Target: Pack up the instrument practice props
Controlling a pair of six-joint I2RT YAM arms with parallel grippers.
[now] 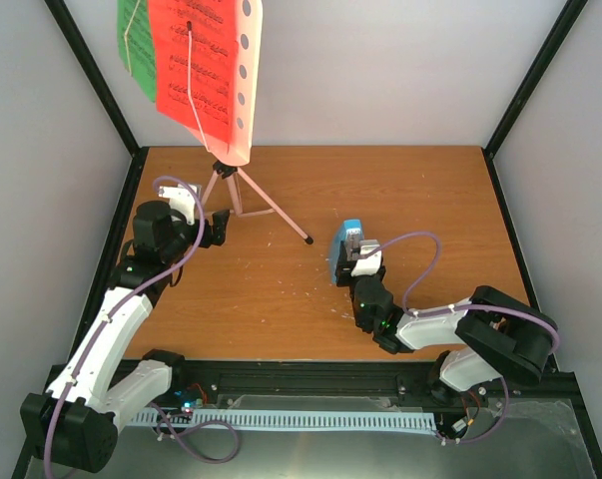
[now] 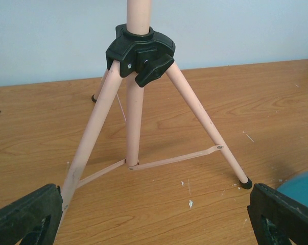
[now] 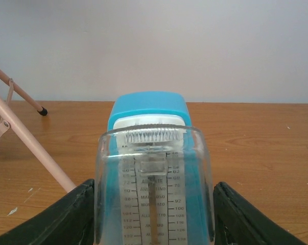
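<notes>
The pink music stand stands at the back left on its tripod, with red pages and green pages on the hole-punched desk. My left gripper is open and empty, raised beside the tripod. In the left wrist view the tripod legs and the black hub stand just ahead of the gripper. The blue metronome with its clear cover stands mid-table. My right gripper is half open on its two sides; the gripper holds it at table level.
The wooden table is walled by grey panels with black frame posts at the corners. One tripod foot reaches towards the metronome. A tripod leg passes left of the right gripper. The metronome's edge shows at the right of the left wrist view.
</notes>
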